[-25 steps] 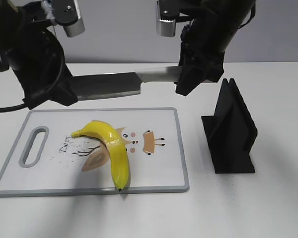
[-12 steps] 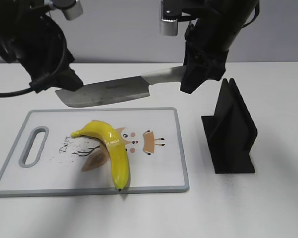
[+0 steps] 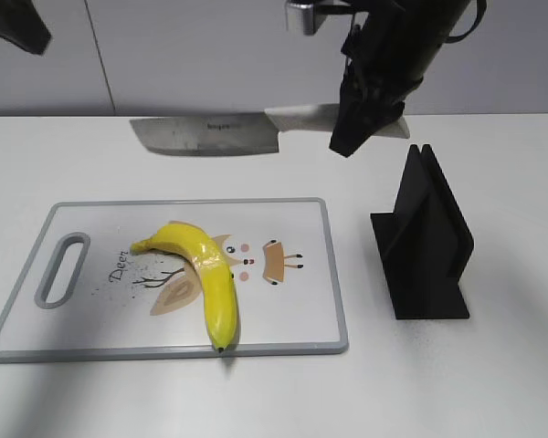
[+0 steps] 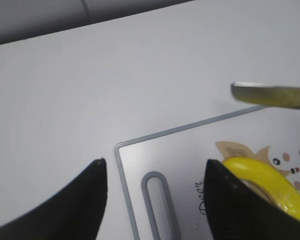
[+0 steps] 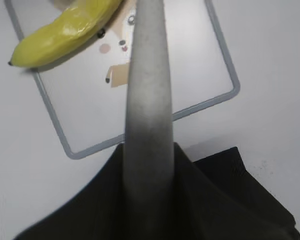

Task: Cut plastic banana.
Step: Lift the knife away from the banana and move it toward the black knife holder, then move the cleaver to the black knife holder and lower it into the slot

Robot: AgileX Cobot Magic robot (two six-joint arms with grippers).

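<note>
White table [image 3: 91, 383] carries a board [image 3: 283, 328] toward its left front, on which the banana [image 3: 210, 274] lies, its long axis curving front to back. Behind and above it, a knife [image 3: 210, 135] is pinched by the right hand [image 3: 370, 114]; the left hand [image 4: 155, 195] is spread.

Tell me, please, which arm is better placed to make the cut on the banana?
The right. Its gripper already holds the knife by the handle, blade in the air beyond the cutting board where the plastic banana lies. The left gripper is open and empty, above the board's handle end.
</note>
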